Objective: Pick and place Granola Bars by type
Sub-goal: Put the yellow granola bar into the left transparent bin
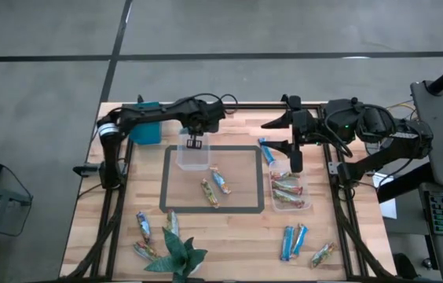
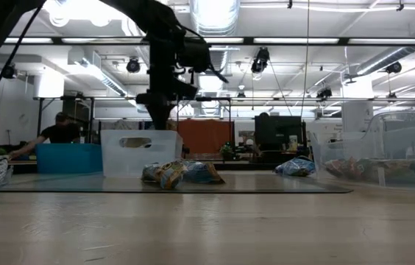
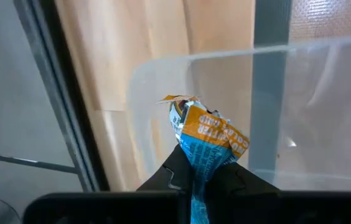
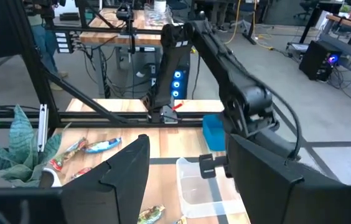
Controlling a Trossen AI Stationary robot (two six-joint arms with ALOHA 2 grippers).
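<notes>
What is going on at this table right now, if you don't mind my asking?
The robot is sorting wrapped granola bars. The left pincer is shut on a blue-and-orange wrapped bar, holding it over the clear plastic tub at the back of the grey taped rectangle. The right pincer hangs open above a second clear tub that holds several red, white and green wrapped bars. More bars lie loose on the wooden table.

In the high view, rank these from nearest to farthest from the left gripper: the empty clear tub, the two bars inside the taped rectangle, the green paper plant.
1. empty clear tub, directly under the left gripper.
2. two bars, mid-rectangle.
3. green paper plant, at the table's near edge.
</notes>
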